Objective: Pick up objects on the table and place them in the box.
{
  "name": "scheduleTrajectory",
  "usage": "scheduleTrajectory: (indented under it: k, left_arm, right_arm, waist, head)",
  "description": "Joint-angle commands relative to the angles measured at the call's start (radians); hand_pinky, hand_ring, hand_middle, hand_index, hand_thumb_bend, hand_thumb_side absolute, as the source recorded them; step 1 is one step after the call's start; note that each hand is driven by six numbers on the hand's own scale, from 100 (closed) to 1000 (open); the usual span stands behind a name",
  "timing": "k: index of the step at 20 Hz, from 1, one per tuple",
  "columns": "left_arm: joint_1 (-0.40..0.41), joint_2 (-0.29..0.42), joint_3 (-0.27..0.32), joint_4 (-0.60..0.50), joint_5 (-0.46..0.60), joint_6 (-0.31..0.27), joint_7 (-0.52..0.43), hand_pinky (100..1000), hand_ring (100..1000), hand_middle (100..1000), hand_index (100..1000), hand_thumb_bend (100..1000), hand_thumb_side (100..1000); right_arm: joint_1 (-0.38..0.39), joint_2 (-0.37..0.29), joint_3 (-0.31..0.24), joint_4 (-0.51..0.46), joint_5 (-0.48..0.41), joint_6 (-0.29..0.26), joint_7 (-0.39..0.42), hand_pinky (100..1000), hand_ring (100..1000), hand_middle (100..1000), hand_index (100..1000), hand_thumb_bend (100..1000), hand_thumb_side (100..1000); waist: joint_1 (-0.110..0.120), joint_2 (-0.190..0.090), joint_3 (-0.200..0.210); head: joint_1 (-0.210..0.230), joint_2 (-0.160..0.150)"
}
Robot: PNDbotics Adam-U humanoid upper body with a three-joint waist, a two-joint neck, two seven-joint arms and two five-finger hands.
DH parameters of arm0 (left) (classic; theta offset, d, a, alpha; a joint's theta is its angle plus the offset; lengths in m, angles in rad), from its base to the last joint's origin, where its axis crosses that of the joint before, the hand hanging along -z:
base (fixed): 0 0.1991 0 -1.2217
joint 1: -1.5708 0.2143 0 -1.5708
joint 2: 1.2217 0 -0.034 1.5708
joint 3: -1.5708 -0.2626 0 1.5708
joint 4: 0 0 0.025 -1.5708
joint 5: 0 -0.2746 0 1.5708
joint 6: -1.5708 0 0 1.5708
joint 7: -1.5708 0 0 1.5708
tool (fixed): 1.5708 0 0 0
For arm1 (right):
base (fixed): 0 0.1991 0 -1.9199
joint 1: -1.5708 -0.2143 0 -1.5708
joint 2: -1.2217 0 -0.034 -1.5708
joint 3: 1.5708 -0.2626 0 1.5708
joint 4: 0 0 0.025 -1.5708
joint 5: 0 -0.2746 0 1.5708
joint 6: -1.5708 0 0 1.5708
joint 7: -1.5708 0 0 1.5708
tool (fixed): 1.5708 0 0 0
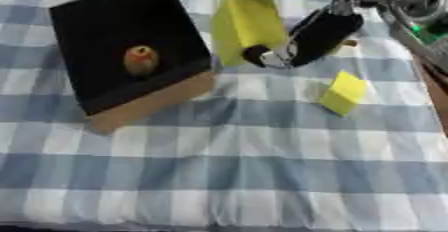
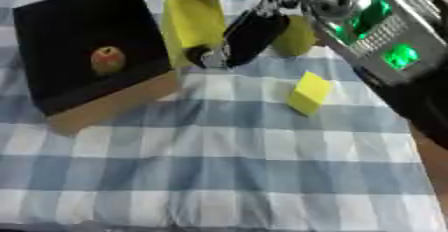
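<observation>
One yellow packet [image 1: 248, 23] between right-hand fingers [image 1: 262, 55]

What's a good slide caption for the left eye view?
Right hand grips a yellow packet beside the box.

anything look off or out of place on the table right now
Nothing looks spilled or damaged. The box sits askew to the checked cloth with a reddish-yellow fruit inside; a small yellow block lies outside it.
</observation>
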Motion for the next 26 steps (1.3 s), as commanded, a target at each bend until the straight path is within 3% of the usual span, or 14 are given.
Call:
scheduleTrajectory:
  k: [1, 8, 11, 15, 20, 23, 24, 25, 26]
  left_arm:
    - [-0.023, 0.004, 0.004, -0.017, -0.006, -0.016, 0.008, 764, 833, 744, 810, 473, 668]
    - [-0.053, -0.006, -0.012, -0.017, 0.003, -0.043, -0.006, 765, 830, 739, 809, 477, 663]
    - [-0.076, -0.014, -0.030, -0.017, 0.012, -0.056, -0.024, 765, 829, 739, 809, 479, 662]
    - [-0.103, -0.026, -0.052, -0.017, 0.027, -0.064, -0.050, 765, 830, 739, 809, 478, 665]
    - [-0.124, -0.037, -0.065, -0.017, 0.045, -0.066, -0.073, 765, 831, 740, 810, 477, 666]
    - [-0.124, -0.038, -0.067, -0.017, 0.049, -0.063, -0.077, 765, 831, 740, 810, 476, 667]
    - [-0.125, -0.038, -0.066, -0.017, 0.049, -0.063, -0.078, 765, 831, 740, 810, 476, 667]
    - [-0.125, -0.038, -0.066, -0.017, 0.049, -0.063, -0.078, 765, 832, 740, 810, 475, 668]
    - [-0.124, -0.038, -0.066, -0.017, 0.050, -0.062, -0.078, 765, 832, 741, 810, 475, 668]
  right_arm:
    - [-0.066, 0.069, -0.006, 0.145, 0.053, -0.070, 0.000, 836, 715, 470, 653, 132, 100]
    - [-0.148, 0.203, -0.034, 0.377, 0.156, -0.210, -0.052, 839, 723, 476, 661, 105, 100]
    - [-0.174, 0.283, -0.054, 0.461, 0.208, -0.257, -0.069, 840, 731, 481, 667, 100, 100]
    - [-0.179, 0.357, -0.081, 0.583, 0.283, -0.322, -0.097, 842, 750, 500, 685, 100, 100]
    - [-0.165, 0.410, -0.110, 0.727, 0.353, -0.447, -0.136, 848, 785, 536, 718, 100, 100]
    - [-0.163, 0.420, -0.109, 0.761, 0.392, -0.499, -0.141, 863, 859, 692, 839, 155, 108]
    - [-0.163, 0.422, -0.109, 0.767, 0.407, -0.512, -0.140, 865, 865, 703, 848, 158, 126]
    - [-0.163, 0.423, -0.112, 0.771, 0.418, -0.524, -0.141, 882, 896, 766, 901, 158, 279]
    - [-0.164, 0.423, -0.117, 0.774, 0.426, -0.532, -0.144, 887, 900, 765, 904, 170, 301]
  waist:
    - [-0.012, -0.020, 0.008]
    - [-0.019, -0.010, 0.037]
    - [-0.020, -0.002, 0.062]
    - [-0.025, 0.009, 0.094]
    - [-0.032, 0.020, 0.119]
    - [-0.033, 0.021, 0.122]
    - [-0.033, 0.022, 0.122]
    - [-0.033, 0.021, 0.122]
    - [-0.033, 0.021, 0.121]
  head:
    - [-0.016, -0.005]
    - [-0.042, -0.015]
    - [-0.077, -0.023]
    - [-0.108, -0.034]
    - [-0.123, -0.040]
    - [-0.119, -0.040]
    - [-0.118, -0.040]
    - [-0.119, -0.039]
    - [-0.119, -0.039]
